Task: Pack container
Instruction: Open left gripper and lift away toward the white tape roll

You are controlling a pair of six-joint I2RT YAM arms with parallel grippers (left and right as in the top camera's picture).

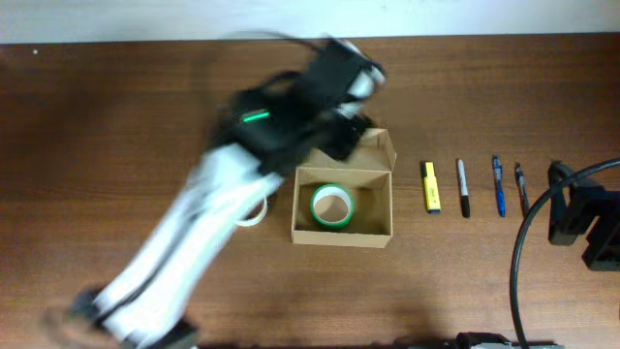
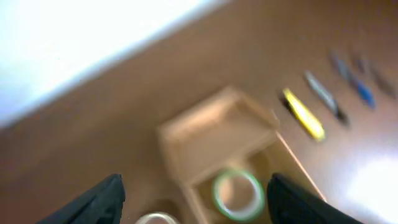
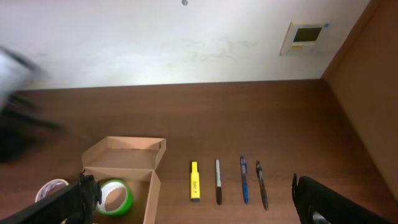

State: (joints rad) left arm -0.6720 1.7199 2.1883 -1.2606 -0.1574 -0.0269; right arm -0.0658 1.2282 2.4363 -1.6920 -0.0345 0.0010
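Both of your grippers are spread wide and hold nothing. Your left gripper [image 2: 194, 183] looks down on the box [image 2: 217, 149]. Its fingers [image 2: 99, 202] stand far apart at the lower corners of the wrist view and touch nothing. Overhead, its arm is a blur running from 7 o'clock up to a spot just past the box's 12 o'clock side. Your right gripper [image 3: 194, 183] sits well off at 3 o'clock of the box, its fingers likewise parted with nothing between them.

The box sits near the middle of the table [image 1: 116, 116], with its lid [image 1: 373, 150] folded back at 12 o'clock. One green roll [image 1: 330, 206] lies flat inside, toward the 9 o'clock wall. A pale roll [image 1: 254, 213] lies on the table just beside the box at 9 o'clock, partly hidden by the arm. At 3 o'clock of the box, four things lie in a row, apart from one another: highlighter [image 1: 431, 187], marker [image 1: 463, 188], blue pen [image 1: 498, 184], dark pen [image 1: 521, 189].
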